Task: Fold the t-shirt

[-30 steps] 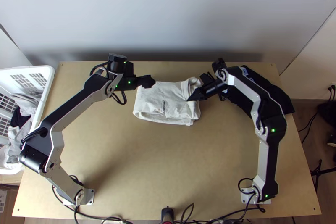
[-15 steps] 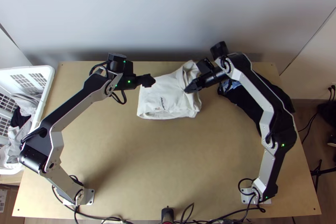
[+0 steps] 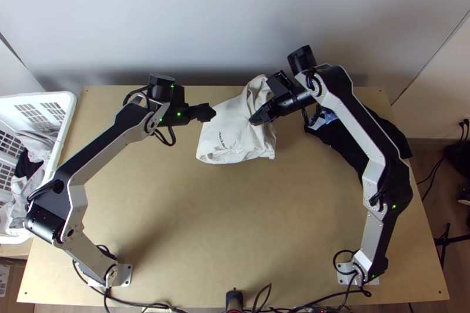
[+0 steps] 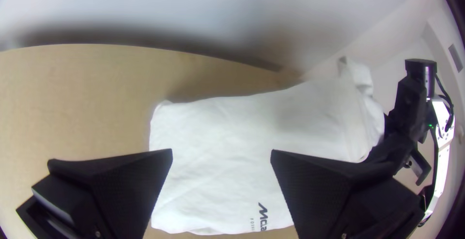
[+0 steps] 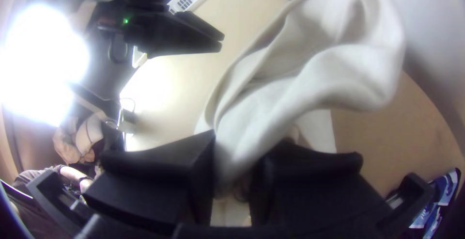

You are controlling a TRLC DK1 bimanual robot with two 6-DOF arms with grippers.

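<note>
The white t-shirt (image 3: 230, 131) lies as a folded bundle at the table's far middle, its right part lifted off the wood. My right gripper (image 3: 256, 119) holds that raised side; in the right wrist view the right gripper (image 5: 237, 171) is shut on bunched white cloth (image 5: 310, 69). At the shirt's far left edge stands my left gripper (image 3: 211, 112). The left wrist view has the left gripper (image 4: 221, 156) open, fingers wide apart with the shirt (image 4: 227, 132) beyond and between them, not gripped.
Dark clothing with a blue print (image 3: 346, 137) lies at the table's far right, under the right arm. A white basket (image 3: 66, 131) holding clothes stands at the left edge. Bare wood (image 3: 229, 225) lies in front of the shirt.
My right gripper has moved left and up the picture, pulling up the shirt's right side. The shirt's near edge has shifted right and away from the table's front. The left arm has barely moved.
</note>
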